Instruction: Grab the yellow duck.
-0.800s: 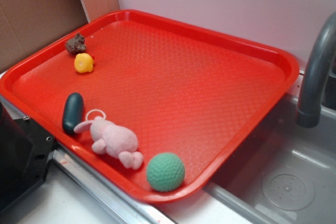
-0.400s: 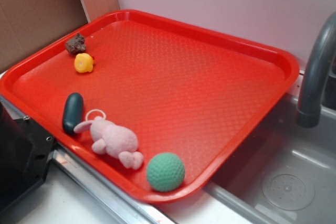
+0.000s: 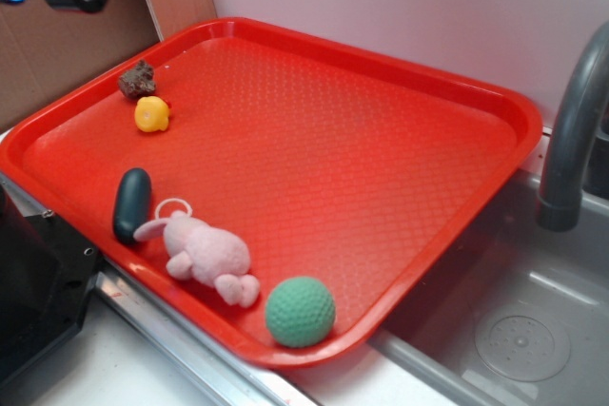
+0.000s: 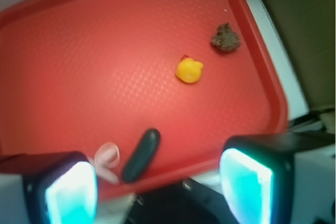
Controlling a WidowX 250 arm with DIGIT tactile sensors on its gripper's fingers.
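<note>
1. I am approaching: the claw [image 4: 157, 182] is hanging wide and empty, high over the tray [image 3: 514, 106].
2. The duck [image 3: 151, 113] is sitting upper left in the exterior frame, just beside the rock [image 3: 138, 79].
3. Next I am judging it needs lowering straight over the duck, clear of the rock.

duck [image 3: 151, 113] on tray [image 3: 495, 102], beside rock [image 3: 138, 79]

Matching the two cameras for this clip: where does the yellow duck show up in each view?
Exterior: the yellow duck lies near the red tray's far left rim, upper left of the picture.
Wrist: the yellow duck lies right of centre, in the upper half.
Shared landmark: the brown rock close beside it, towards the tray rim.
</note>
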